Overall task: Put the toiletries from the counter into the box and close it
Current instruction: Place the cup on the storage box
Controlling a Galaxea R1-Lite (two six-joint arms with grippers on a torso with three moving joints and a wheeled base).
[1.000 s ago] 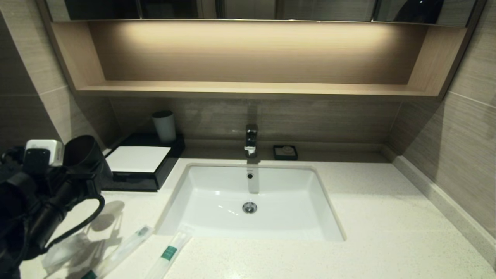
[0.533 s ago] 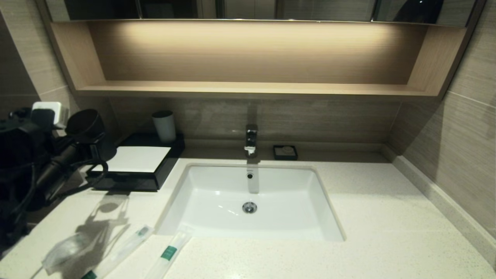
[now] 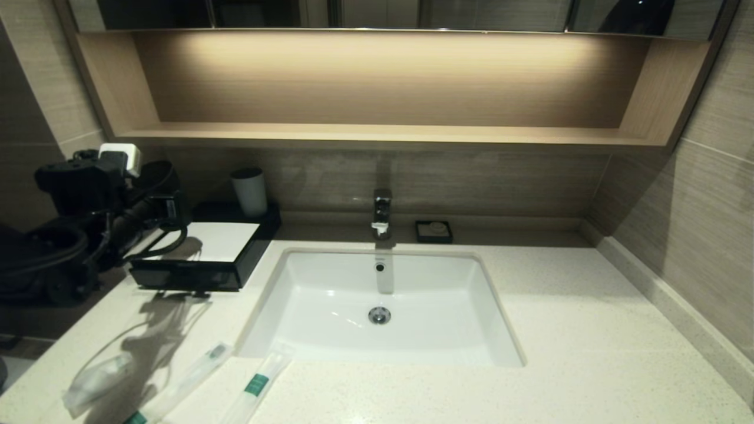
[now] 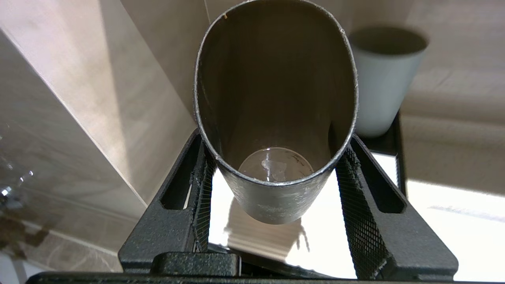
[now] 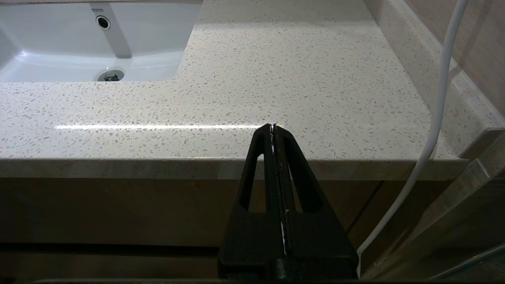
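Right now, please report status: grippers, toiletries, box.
Left gripper shut on black tumbler, above glossy black box. Right gripper shut, parked off the counter edge. Three clear-wrapped toiletries on counter.

There are two toothbrush packets, one (image 3: 182, 383) and the other (image 3: 254, 386), on the desk (image 3: 589, 341). There is one clear pouch (image 3: 94, 383) beside them. There is one black box (image 3: 206, 253). There are two cups: one black tumbler (image 4: 272, 110) and one white-grey cup (image 3: 249, 191). There is one sink (image 3: 380, 306), with one tap (image 3: 382, 213) and one drain (image 3: 379, 315). There is one small soap dish (image 3: 433, 231). There is one wooden shelf (image 3: 383, 135). There are two tools: the left tool (image 4: 272, 185) and the right tool (image 5: 273, 132).
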